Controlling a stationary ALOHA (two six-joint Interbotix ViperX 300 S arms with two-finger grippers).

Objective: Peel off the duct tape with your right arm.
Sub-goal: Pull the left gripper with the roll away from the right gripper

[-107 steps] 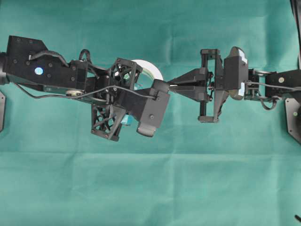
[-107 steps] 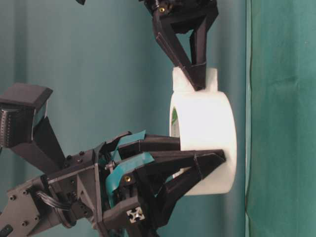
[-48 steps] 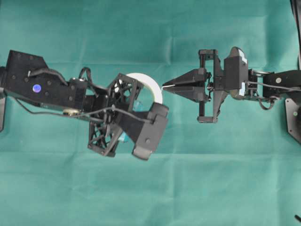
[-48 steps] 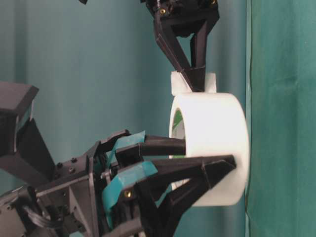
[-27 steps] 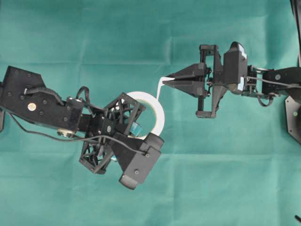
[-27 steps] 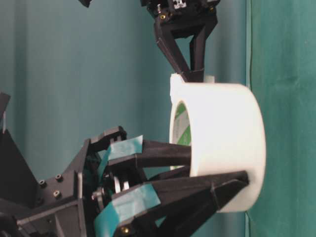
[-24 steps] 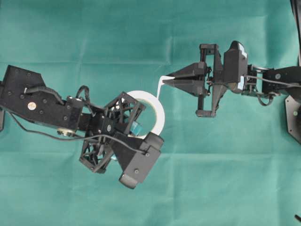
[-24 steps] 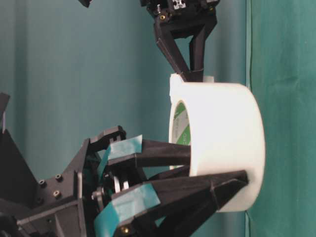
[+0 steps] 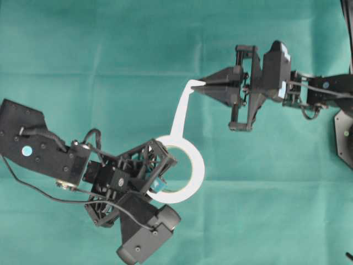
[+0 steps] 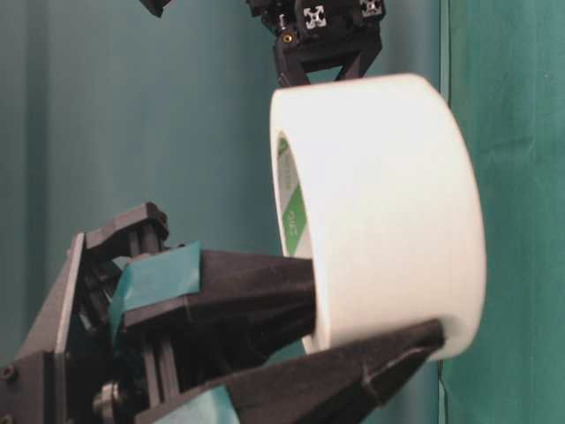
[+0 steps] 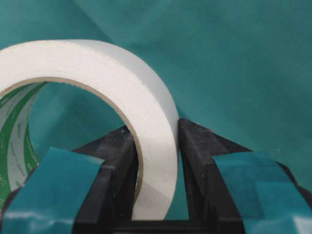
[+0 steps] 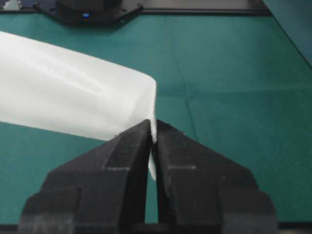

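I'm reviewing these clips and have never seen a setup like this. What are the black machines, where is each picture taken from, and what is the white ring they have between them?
These are two black robot arms over a green cloth. One picture looks straight down, one looks from table height, and two come from cameras on the arms' wrists. The white ring is a roll of duct tape. The left gripper clamps the roll's wall, one finger inside the ring and one outside. The right gripper is shut on the tape's loose end, and a peeled strip stretches from there back to the roll. Nothing else shows on the cloth.
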